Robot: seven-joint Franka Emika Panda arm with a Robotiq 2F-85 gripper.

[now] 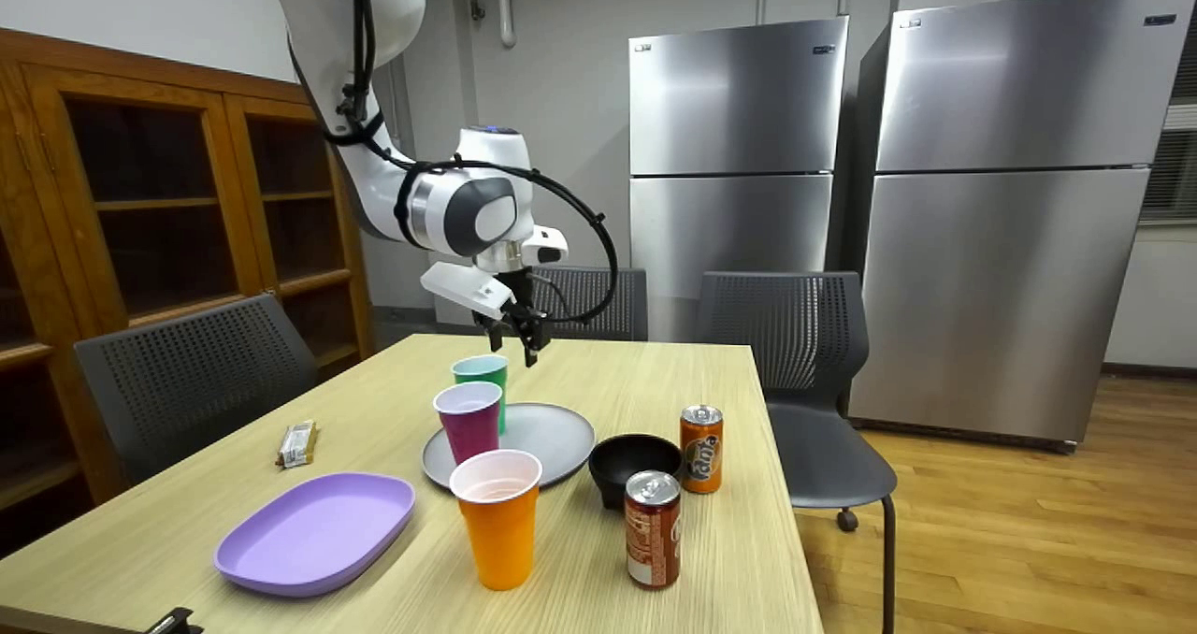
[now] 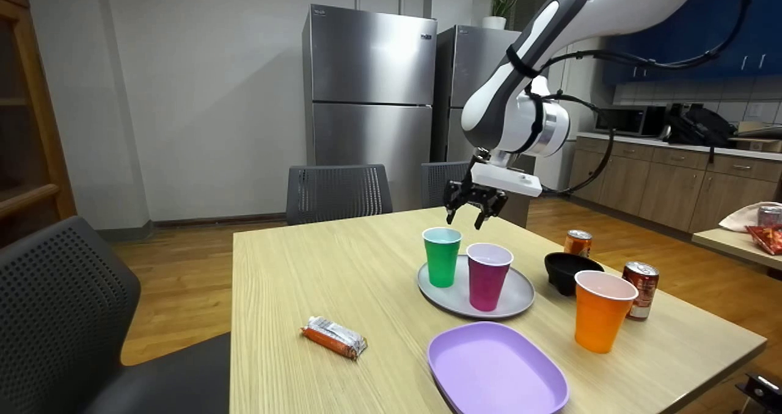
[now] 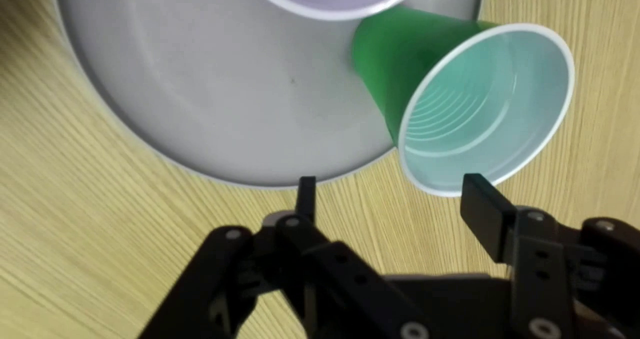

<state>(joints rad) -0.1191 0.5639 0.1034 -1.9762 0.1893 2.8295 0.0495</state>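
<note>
My gripper hangs above the table in both exterior views, its jaws apart with nothing between them. Closest to it is a green cup, standing upright on a round grey plate. In the wrist view the right fingertip overlaps the rim of the green cup, but the exterior views show the fingers above the cup. The left finger appears by the edge of the grey plate. Beside the green cup, on the same plate, stands a magenta cup; the wrist view catches only part of its pale rim and inside.
An orange cup, a black bowl, an orange can and a dark red can stand around the plate. A lilac plate and a wrapped bar lie on the table. Chairs surround it.
</note>
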